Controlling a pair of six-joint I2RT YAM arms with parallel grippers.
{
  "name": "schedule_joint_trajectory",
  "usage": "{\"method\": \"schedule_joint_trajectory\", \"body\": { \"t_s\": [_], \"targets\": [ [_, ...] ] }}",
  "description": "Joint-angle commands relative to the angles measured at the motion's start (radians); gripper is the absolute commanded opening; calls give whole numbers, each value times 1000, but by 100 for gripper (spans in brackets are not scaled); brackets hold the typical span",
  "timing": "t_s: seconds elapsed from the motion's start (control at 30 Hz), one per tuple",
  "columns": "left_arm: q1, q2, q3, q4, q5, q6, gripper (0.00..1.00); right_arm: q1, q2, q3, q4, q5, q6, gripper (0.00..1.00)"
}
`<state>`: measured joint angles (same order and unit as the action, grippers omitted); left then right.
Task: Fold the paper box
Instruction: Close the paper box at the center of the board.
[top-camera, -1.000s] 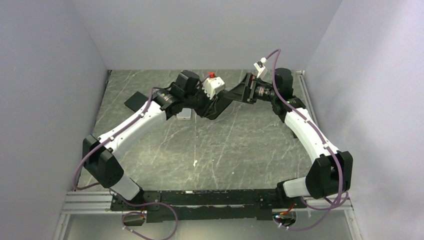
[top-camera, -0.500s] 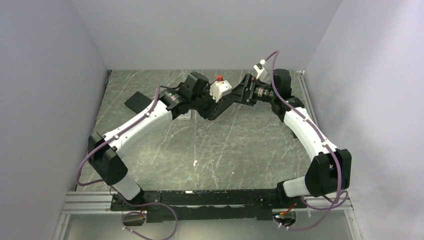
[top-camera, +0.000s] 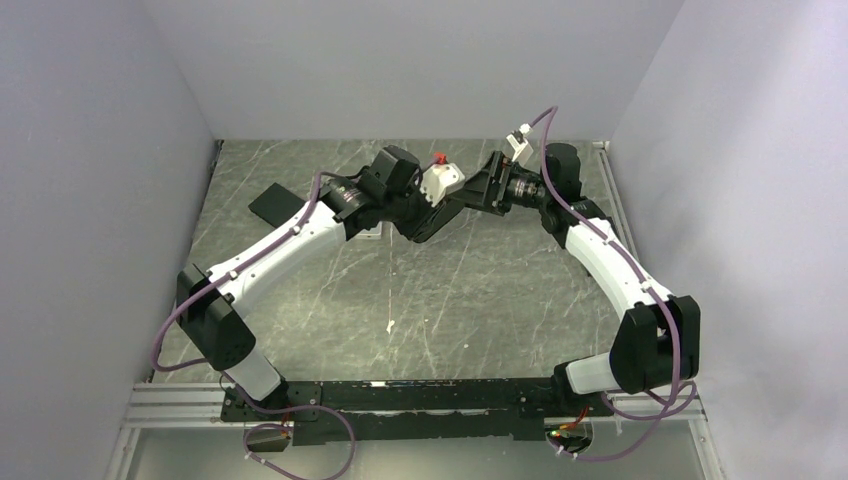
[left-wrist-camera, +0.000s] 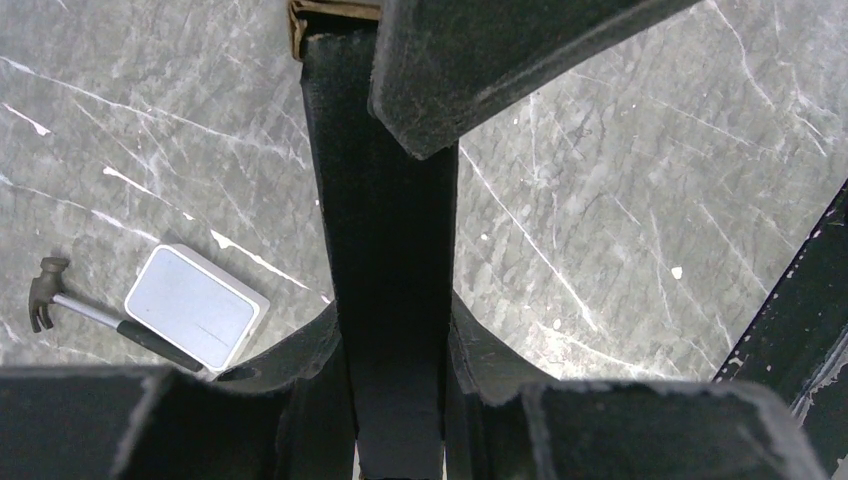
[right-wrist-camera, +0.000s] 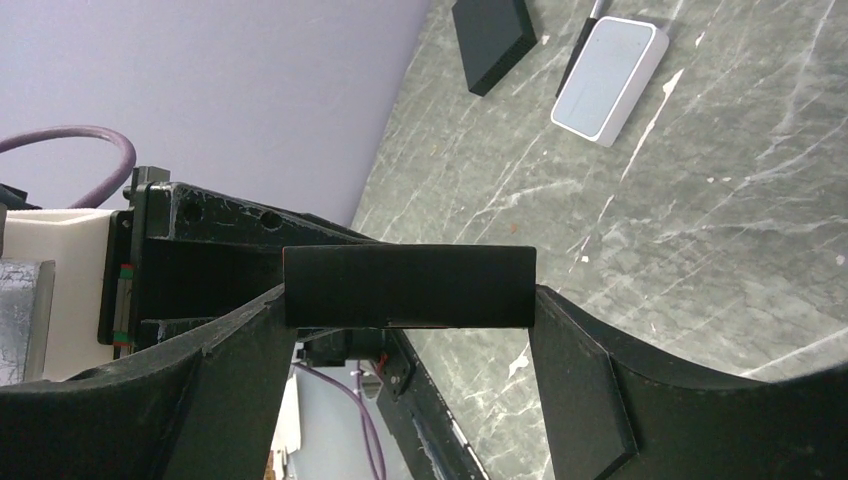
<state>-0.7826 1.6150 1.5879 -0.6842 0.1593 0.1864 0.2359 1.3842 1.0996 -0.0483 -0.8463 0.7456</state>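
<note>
The grey-green marbled table (top-camera: 480, 300) fills the floor of the booth. Over it the white left arm (top-camera: 280, 250) and white right arm (top-camera: 610, 265) reach in from both sides and meet near the far middle.

Between them, held up off the surface, is the matte black die-cut cardboard paper box (top-camera: 425, 222), only partly formed as far as I can see. The left gripper (left-wrist-camera: 392, 340) has its jaws narrow and pinched on a long black panel of it, which runs straight up between the fingers. The right gripper (right-wrist-camera: 408, 310) has its jaws wide, w/ a short black panel spanning the gap from finger to finger. The pads are pressing on it, not just bracketing it.

My read: right side is taking hold of the box to take it over from the left. To do that well, seat the panel square and deep in the jaws. Left should let go gently so the thin card doesn't twist or buckle.

Far left on the table lies a plain flat black rectangular slab (top-camera: 275, 203). Below the box is a small silver-grey rectangular case (left-wrist-camera: 195, 320), and a tiny grey-headed toy hammer (left-wrist-camera: 60, 295) pokes out from under it, both well apart from the work.
</note>
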Motion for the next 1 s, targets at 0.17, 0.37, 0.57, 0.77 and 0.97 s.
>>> {"method": "schedule_joint_trajectory", "body": {
  "t_s": [0.17,0.37,0.57,0.77,0.97],
  "targets": [
    [-53,-14,-23,87,129,-31,38,7,-50,-10,281,-186,176,59],
    [-12,-81,-57,150,164,-91,51,-19,-54,-35,335,-194,228,58],
    [41,-142,-109,209,208,-139,56,-40,-63,-53,366,-196,257,58],
    [115,-205,-151,238,236,-180,81,-49,-68,-68,396,-204,275,58],
    [185,-308,-211,314,247,-242,87,-71,-75,-83,410,-203,288,58]
  ]
}}
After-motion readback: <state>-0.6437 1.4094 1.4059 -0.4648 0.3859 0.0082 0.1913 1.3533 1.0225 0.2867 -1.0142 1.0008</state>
